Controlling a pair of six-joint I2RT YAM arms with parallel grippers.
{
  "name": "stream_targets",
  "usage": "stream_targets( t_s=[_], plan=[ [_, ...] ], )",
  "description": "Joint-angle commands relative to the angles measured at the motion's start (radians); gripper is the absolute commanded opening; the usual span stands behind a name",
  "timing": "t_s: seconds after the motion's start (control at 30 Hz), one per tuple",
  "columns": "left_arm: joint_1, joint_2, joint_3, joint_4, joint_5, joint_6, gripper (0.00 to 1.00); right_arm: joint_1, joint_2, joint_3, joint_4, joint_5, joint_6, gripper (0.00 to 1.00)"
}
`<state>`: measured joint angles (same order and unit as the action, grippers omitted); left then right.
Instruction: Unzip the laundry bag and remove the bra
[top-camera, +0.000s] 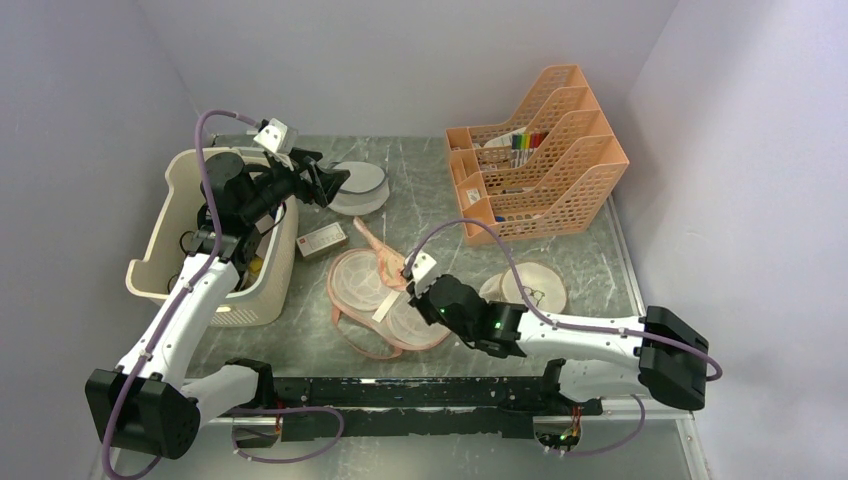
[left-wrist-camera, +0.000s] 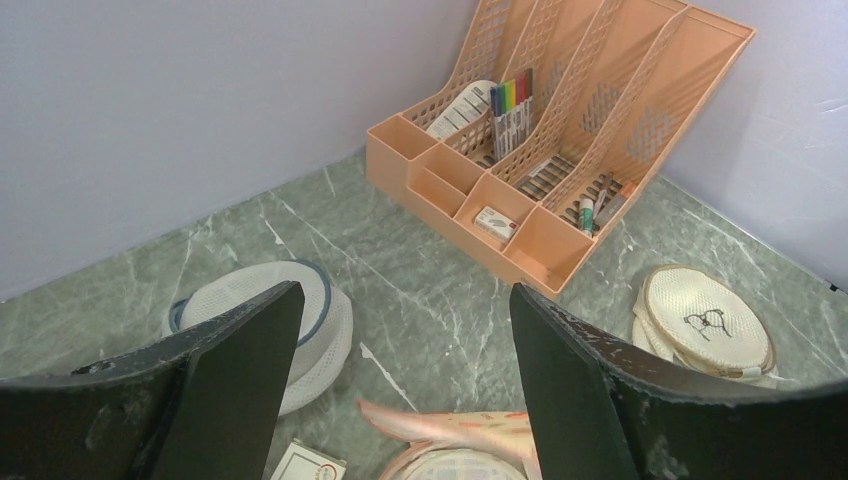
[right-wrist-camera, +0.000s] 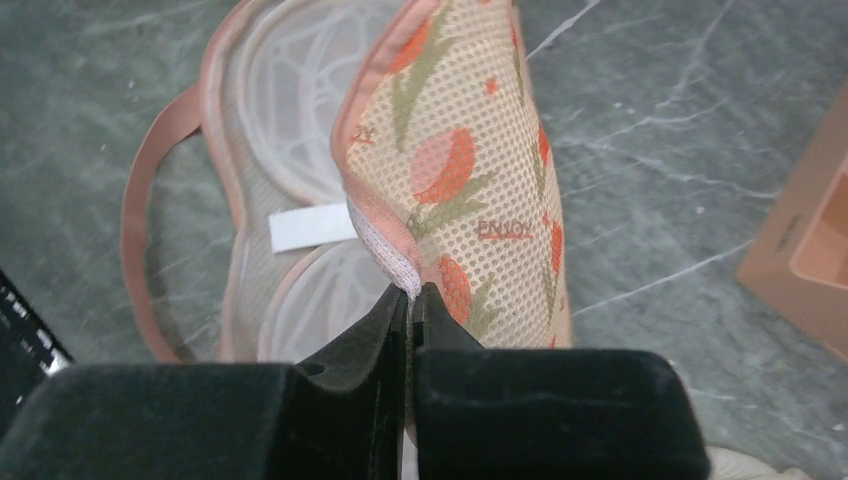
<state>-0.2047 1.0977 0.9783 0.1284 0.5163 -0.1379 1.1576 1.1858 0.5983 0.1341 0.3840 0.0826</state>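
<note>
R jaws pinch edge of 1 laundry bag; L jaws apart.

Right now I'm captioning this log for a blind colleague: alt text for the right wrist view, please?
The black right gripper, shut, pinches the pink-trimmed edge of a peach floral-print mesh laundry bag, holding one flap raised so its pale interior and white label show. The bag rests on a grey-green marbled table.
</note>
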Motion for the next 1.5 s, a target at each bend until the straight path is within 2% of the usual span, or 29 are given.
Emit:
stream_targets(
  t_s=[0.0,0.17,0.3,0.43,0.73,0.87,1.0,1.07,1.17,1.27,1.47],
  plan=[
    [-0.004,0.004,0.007,0.010,-0.011,0.016,0.87,0.024,0.006,-0.031,-0.025,-0.034,0.069,0.00],
    [-0.004,0.011,0.012,0.004,-0.007,0.020,0.87,0.024,-0.075,-0.138,0.055,-0.157,0.214,0.00],
    [-0.004,0.012,0.016,0.000,-0.007,0.021,0.87,0.024,-0.095,-0.252,0.198,-0.245,0.353,0.00],
    [-0.004,0.010,0.012,0.002,-0.010,0.019,0.87,0.022,-0.058,-0.304,0.294,-0.236,0.447,0.00],
    [-0.005,0.013,0.013,0.002,-0.008,0.016,0.87,0.007,0.001,-0.341,0.345,-0.208,0.537,0.00],
    [-0.007,0.018,0.016,-0.002,-0.005,0.016,0.87,0.003,0.042,-0.370,0.416,-0.271,0.572,0.01],
    [-0.021,0.010,0.015,-0.011,-0.028,0.030,0.88,-0.003,0.025,-0.389,0.466,-0.327,0.569,0.06],
    [-0.029,0.008,0.017,-0.020,-0.036,0.037,0.88,-0.003,-0.008,-0.387,0.439,-0.313,0.544,0.14],
    [-0.030,0.003,0.019,-0.023,-0.042,0.040,0.88,-0.026,-0.077,-0.402,0.432,-0.313,0.516,0.30],
    [-0.032,-0.002,0.016,-0.020,-0.046,0.041,0.88,-0.091,-0.146,-0.414,0.476,-0.411,0.529,0.45],
    [-0.031,0.004,0.020,-0.025,-0.041,0.041,0.88,-0.178,-0.138,-0.341,0.476,-0.534,0.524,0.64]
  ],
)
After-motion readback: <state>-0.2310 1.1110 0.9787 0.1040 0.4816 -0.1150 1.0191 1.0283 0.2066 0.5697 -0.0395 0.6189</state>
